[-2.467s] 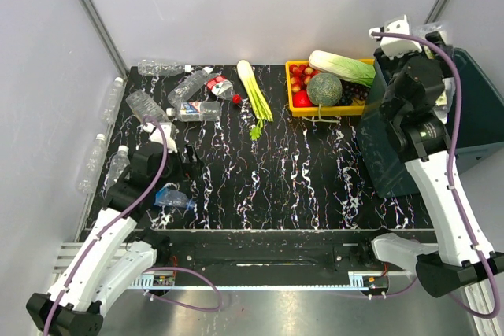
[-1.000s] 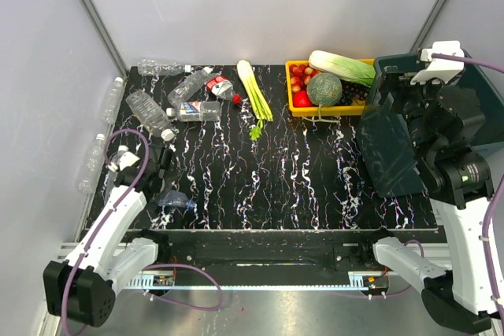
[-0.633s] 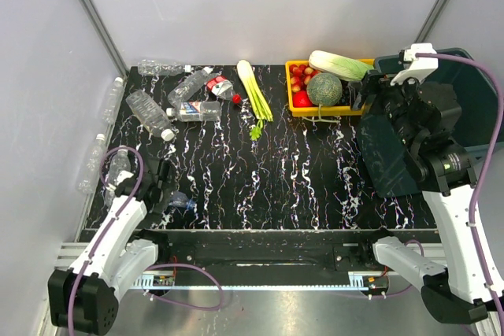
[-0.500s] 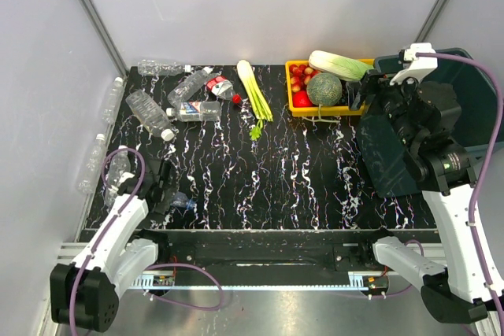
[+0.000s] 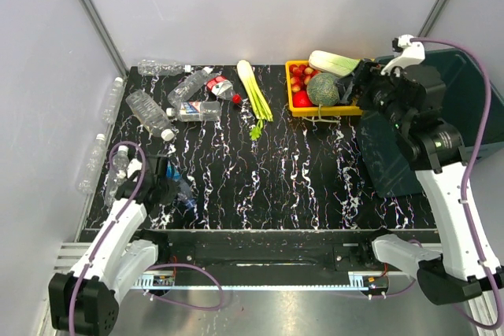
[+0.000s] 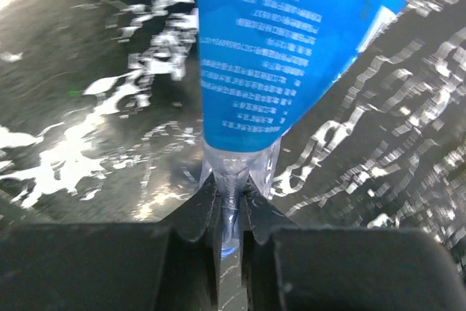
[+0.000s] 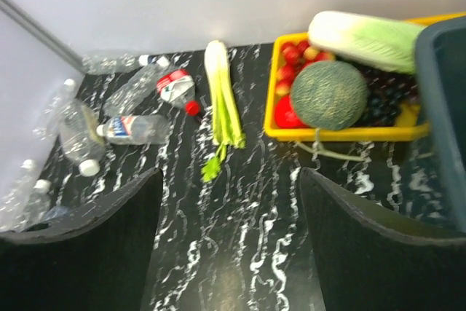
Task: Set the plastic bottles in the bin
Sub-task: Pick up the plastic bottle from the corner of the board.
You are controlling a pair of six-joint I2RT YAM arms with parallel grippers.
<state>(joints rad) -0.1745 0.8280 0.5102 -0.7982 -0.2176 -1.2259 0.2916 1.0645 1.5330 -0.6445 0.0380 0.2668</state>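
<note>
My left gripper is at the table's near left, shut on the flattened end of a crushed clear bottle with a blue label. The left wrist view shows the jaws pinched on that thin plastic at my left gripper. Several more plastic bottles lie at the back left, one with a red label. Another clear bottle lies by the left edge. The dark teal bin stands at the right. My right gripper hangs open and empty, high beside the bin's left wall.
A yellow tray at the back holds a round melon, a cabbage and small red fruit. Celery stalks lie left of the tray. Grey walls close in the left and back sides.
The left gripper went from open to shut on the blue-labelled bottle's end. The right arm swung left from over the bin toward the yellow tray, its jaws staying open.
</note>
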